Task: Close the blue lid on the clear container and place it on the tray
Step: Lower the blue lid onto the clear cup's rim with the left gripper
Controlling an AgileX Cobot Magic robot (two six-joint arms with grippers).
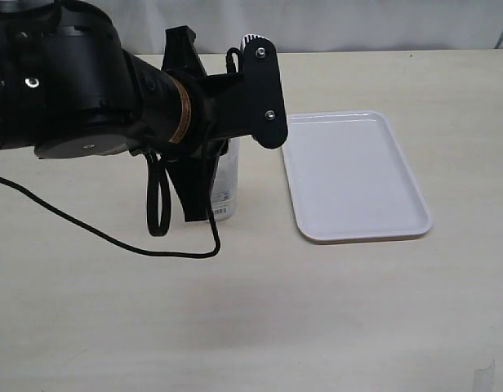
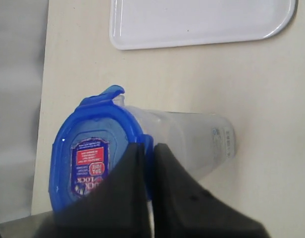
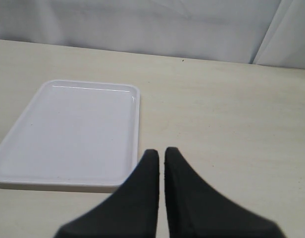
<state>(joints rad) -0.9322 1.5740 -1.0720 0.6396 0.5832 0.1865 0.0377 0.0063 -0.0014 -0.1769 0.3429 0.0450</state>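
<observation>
In the exterior view the black left arm filled the upper left and hid the top of the tall clear plastic container. The container stood on the beige table, left of the flat white rectangular tray and not on it. From the left wrist we saw the roundish blue lid seated on it, one flap raised. The left gripper was pinched closed at the lid's rim. The right gripper, also closed, hung near the tray.

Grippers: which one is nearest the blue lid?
The left gripper: its shut tips sit at the edge of the blue lid on the clear container. The right gripper, also shut, hangs over the table beside the tray.
</observation>
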